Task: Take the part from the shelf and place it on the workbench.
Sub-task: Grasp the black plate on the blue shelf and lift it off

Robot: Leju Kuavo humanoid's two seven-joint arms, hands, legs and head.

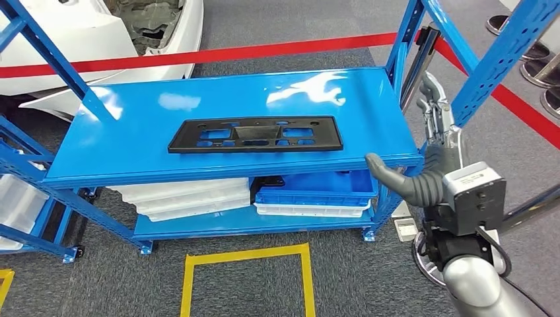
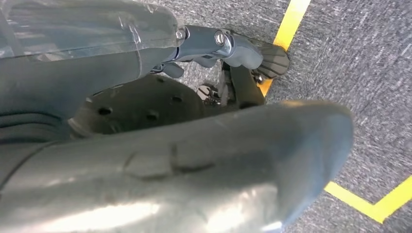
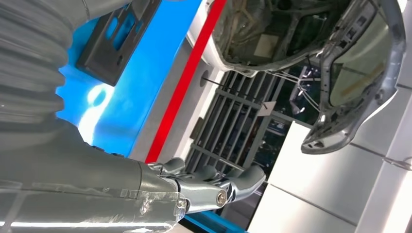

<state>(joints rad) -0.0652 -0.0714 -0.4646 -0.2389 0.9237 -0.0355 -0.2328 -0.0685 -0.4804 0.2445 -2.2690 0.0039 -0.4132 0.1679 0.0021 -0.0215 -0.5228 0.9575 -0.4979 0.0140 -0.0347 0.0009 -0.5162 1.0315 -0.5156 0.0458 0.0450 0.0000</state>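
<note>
One part (image 1: 256, 134) is sitting on the top deck of the blue shelf (image 1: 132, 142), a flat black plate with cutouts, lying flat with its long axis running side to side along the shelf, roughly parallel to the front edge. Nothing is touching it. The right hand (image 1: 429, 158) is hanging out just beside the shelf's right front corner, holding nothing, thumb sticking out toward the shelf and fingers pointing up and apart from it. The left hand (image 2: 233, 53) is dangling over grey carpet near a yellow floor line, fingers looking loosely extended, though honestly I can't tell exactly how they're spread. Lower shelf is carrying white trays (image 1: 188, 196) and a blue bin (image 1: 317, 188). Red barrier tape (image 1: 198, 56) is running behind the shelf, and a white car body (image 1: 92, 33) is sitting past it. A yellow square (image 1: 247, 277) is marking the floor out front.
</note>
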